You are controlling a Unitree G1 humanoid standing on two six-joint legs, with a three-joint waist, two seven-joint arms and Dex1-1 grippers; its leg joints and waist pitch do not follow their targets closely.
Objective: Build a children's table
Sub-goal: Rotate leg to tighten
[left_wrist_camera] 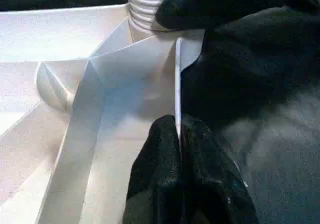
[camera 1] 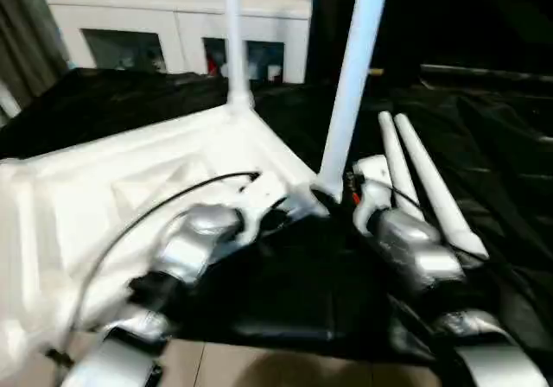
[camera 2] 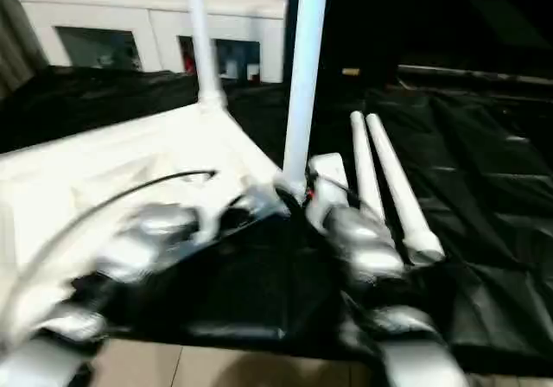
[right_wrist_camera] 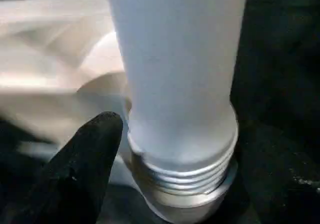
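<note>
The children's table's white tabletop (camera 1: 130, 171) lies ribbed side up on the black cloth. One white leg (camera 1: 233, 41) stands upright in its far corner. A second leg (camera 1: 350, 85) stands in the near corner, with its threaded end (right_wrist_camera: 185, 179) showing above the socket. My left gripper (left_wrist_camera: 178, 129) is shut on the tabletop's thin rim (left_wrist_camera: 177, 84) beside that corner. My right gripper (camera 1: 341, 193) is open at the base of the near leg, with one black finger (right_wrist_camera: 95, 154) right beside the thread. Two more legs (camera 1: 432, 188) lie side by side to the right.
A white glass-door cabinet (camera 1: 173, 15) stands behind the black-draped work table (camera 1: 484, 128). A black cable (camera 1: 155, 206) arcs over my left forearm. The work table's front edge and the floor (camera 1: 259, 365) are close below my arms.
</note>
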